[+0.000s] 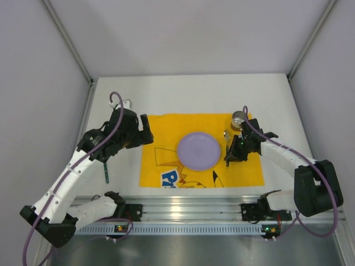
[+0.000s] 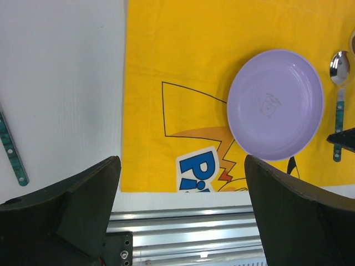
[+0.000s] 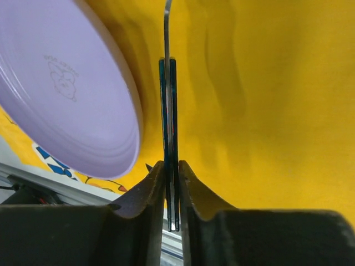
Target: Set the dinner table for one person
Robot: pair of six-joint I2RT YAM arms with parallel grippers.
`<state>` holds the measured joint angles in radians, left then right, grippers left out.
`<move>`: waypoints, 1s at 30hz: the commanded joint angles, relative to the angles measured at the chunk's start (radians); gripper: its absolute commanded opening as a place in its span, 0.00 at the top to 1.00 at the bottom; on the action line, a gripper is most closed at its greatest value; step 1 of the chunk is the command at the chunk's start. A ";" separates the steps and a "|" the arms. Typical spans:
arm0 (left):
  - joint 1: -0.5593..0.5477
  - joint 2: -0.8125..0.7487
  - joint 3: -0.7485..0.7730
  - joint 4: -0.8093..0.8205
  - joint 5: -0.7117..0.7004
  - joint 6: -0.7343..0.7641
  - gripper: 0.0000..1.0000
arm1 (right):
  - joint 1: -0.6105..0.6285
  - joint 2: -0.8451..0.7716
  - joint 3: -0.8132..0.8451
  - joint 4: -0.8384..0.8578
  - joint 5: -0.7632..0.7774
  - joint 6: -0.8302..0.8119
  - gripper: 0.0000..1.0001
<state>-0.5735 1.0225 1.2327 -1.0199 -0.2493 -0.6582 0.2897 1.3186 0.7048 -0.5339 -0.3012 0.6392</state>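
The white dinner table [image 1: 194, 94] carries a yellow cartoon-print cloth [image 1: 161, 138] with a purple plate [image 1: 197, 151] at its middle. My right gripper [image 1: 228, 157] is shut on the green handle of a spoon [image 1: 227, 134], just right of the plate. In the right wrist view the gripper [image 3: 171, 169] pinches the handle [image 3: 168, 111] edge-on, with the plate [image 3: 66, 94] at the left. I cannot tell whether the spoon touches the cloth. My left gripper [image 1: 148, 130] is open and empty above the cloth's left edge. Its view [image 2: 183, 188] shows the plate [image 2: 275, 103] and spoon [image 2: 339, 64].
A green-handled utensil [image 1: 105, 170] lies on the bare table left of the cloth, its head hidden under my left arm; it also shows in the left wrist view [image 2: 12, 149]. A metal cup [image 1: 238, 118] stands at the cloth's far right corner. Grey walls enclose the table.
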 commanded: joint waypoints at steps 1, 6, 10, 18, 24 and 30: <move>0.011 -0.018 -0.005 -0.071 -0.073 0.017 0.02 | -0.004 -0.010 -0.014 0.035 0.042 -0.016 0.81; 0.018 -0.010 -0.039 -0.095 -0.108 0.026 0.02 | -0.003 -0.010 -0.019 0.000 0.083 -0.033 0.68; 0.030 -0.015 -0.061 -0.091 -0.122 0.035 0.02 | -0.004 -0.027 0.002 -0.043 0.106 -0.053 0.66; 0.171 0.004 -0.145 -0.070 -0.194 0.097 0.02 | -0.006 -0.081 0.085 -0.142 0.122 -0.078 0.61; 0.512 0.128 -0.182 0.010 -0.045 0.204 0.02 | -0.006 -0.128 0.143 -0.219 0.116 -0.088 0.56; 0.705 0.365 -0.173 0.098 -0.050 0.344 0.02 | -0.003 -0.153 0.166 -0.256 0.088 -0.099 0.52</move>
<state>0.0647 1.3075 1.0580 -0.9974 -0.3069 -0.4160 0.2893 1.1896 0.8268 -0.7498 -0.1963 0.5594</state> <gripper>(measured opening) 0.983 0.473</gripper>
